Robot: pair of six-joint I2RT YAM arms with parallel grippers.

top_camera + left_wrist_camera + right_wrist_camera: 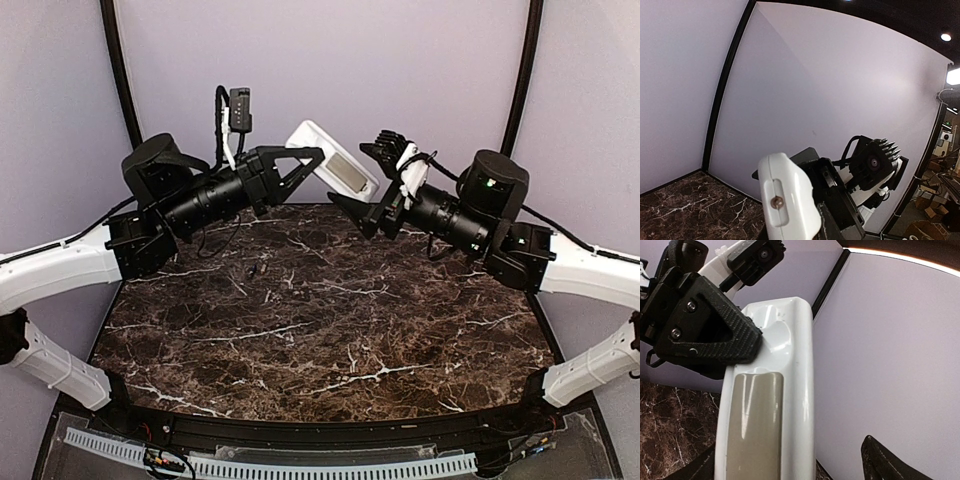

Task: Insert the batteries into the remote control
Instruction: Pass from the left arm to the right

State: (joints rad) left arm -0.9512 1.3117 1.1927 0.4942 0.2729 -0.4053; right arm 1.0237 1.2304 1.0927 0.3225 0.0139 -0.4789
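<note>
The white remote control point(335, 160) hangs in the air above the table's far edge, tilted, with a beige-grey panel facing up. My left gripper point(303, 162) is shut on its upper end; its black triangular finger point(710, 335) presses on the casing. The remote's end with a small screw shows at the bottom of the left wrist view point(787, 200). My right gripper point(352, 205) is open, with its jaws standing either side of the remote's lower end point(765, 430) and a wide gap on the right side. Two tiny dark shapes point(252, 272) lie on the marble; they may be the batteries.
The dark marble table point(330, 320) spans the workspace below both raised arms. Pale purple walls point(400, 70) with black corner posts stand close behind the remote. The right wrist camera with its spiked housing point(875, 160) sits just to the right of the remote.
</note>
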